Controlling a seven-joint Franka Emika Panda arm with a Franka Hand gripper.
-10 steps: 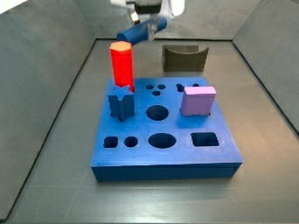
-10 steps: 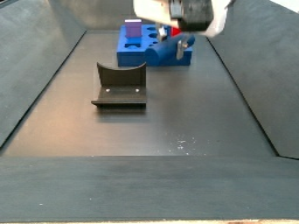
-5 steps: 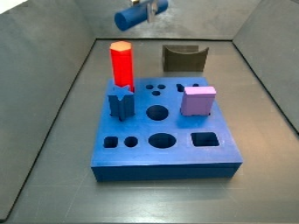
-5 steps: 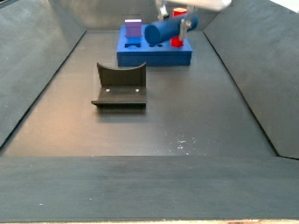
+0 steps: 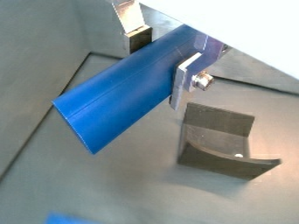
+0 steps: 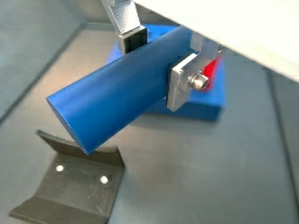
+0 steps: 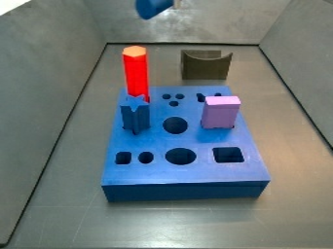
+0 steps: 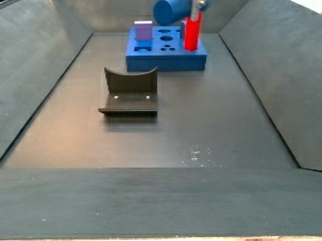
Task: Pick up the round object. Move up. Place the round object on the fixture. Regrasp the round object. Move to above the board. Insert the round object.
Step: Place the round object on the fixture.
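Blue and smooth, the round object [image 5: 122, 94] sat higher than half a second before: in a side view only its end [image 7: 154, 8] showed at the top edge, where earlier more of its length hung in view. In both wrist views we saw the gripper [image 5: 163, 54] clamped across the cylinder, one silver finger [image 6: 187, 80] pressed against its side and the other finger [image 5: 132, 26] on the far side, jaws narrowed to the cylinder's width. It lay tilted between the pads, one flat end jutting well past them.

Below it in a wrist view stood the fixture [image 5: 225, 138], apart from the cylinder, its notch bare. In a side view we found the fixture [image 8: 128, 91] on the dark floor nearer the camera, and beyond it the board [image 8: 167, 54] with the red peg [image 8: 194, 31] upright and the lilac cube [image 8: 142, 33] on top. The gripper itself was partly in frame there. The dark-blue star peg [image 7: 134, 110] stood in the board [image 7: 182, 163] beside the red one.
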